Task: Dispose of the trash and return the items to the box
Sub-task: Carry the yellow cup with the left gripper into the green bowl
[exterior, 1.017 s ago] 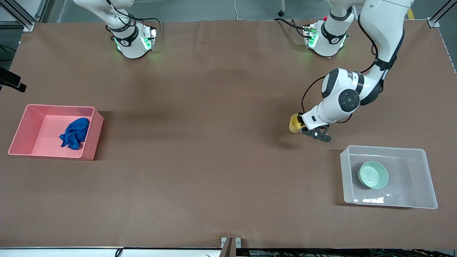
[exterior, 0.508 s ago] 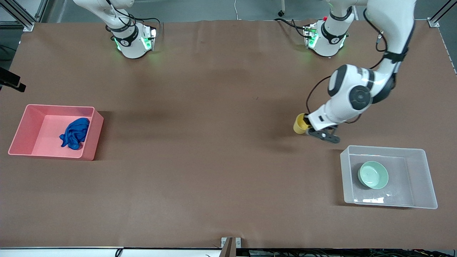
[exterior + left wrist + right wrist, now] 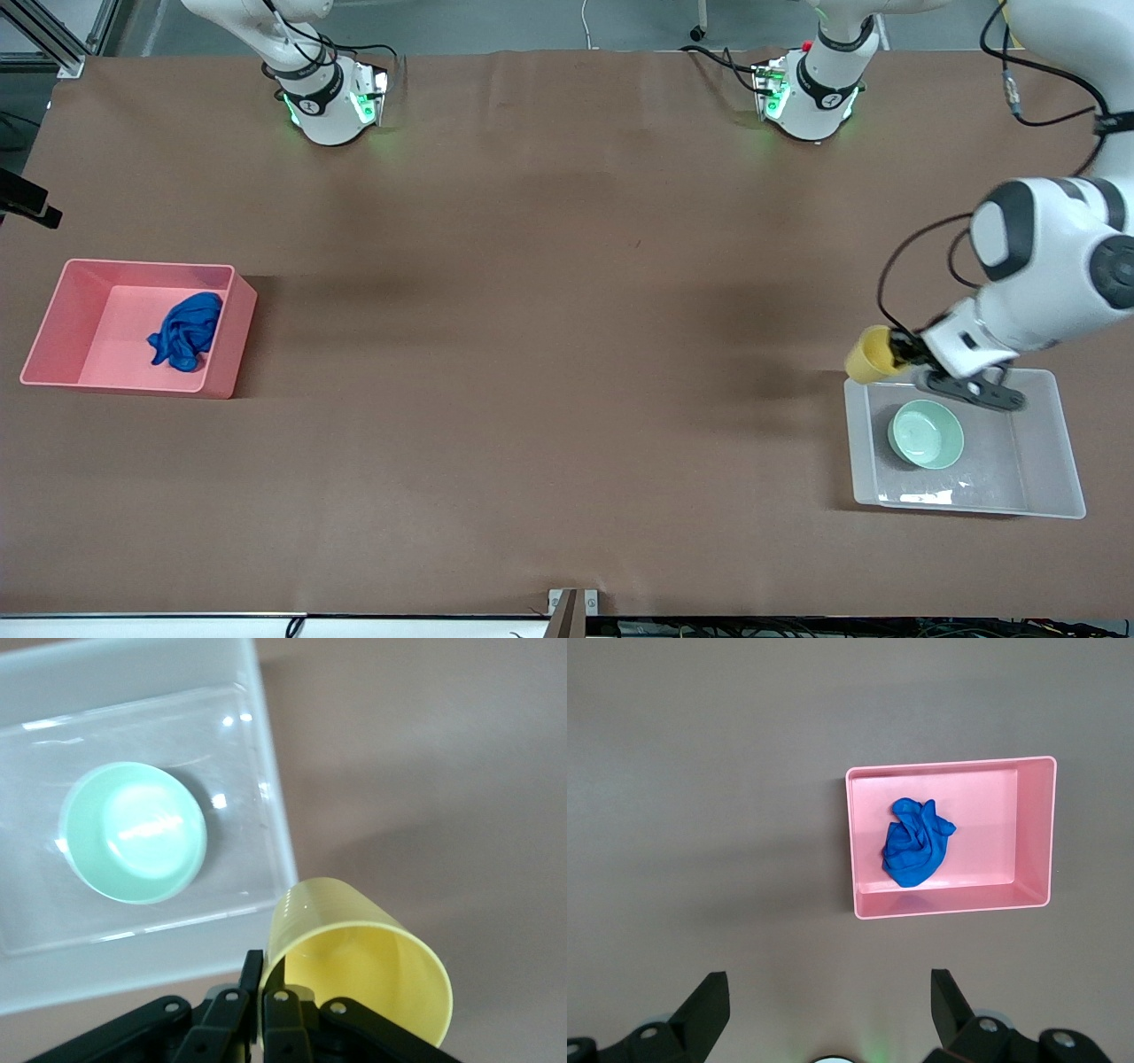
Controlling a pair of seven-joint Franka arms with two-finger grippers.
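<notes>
My left gripper (image 3: 904,353) is shut on the rim of the yellow cup (image 3: 870,355), held in the air over the corner of the clear box (image 3: 1063,461). In the left wrist view the cup (image 3: 359,958) is pinched at its wall by my left gripper (image 3: 263,985), beside the box's edge (image 3: 275,815). The mint-green bowl (image 3: 926,433) lies in the box; it also shows in the left wrist view (image 3: 133,832). The blue cloth (image 3: 186,330) lies in the pink bin (image 3: 226,354). My right gripper (image 3: 829,997) is open and empty, high over the table, waiting; the cloth (image 3: 916,842) and pink bin (image 3: 948,903) show below it.
The two arm bases (image 3: 332,102) (image 3: 811,93) stand along the table's farthest edge. The pink bin is at the right arm's end and the clear box at the left arm's end of the brown table (image 3: 549,354).
My left arm has carried the yellow cup from the open table toward the left arm's end, to over the clear box's corner. The right arm has not moved.
</notes>
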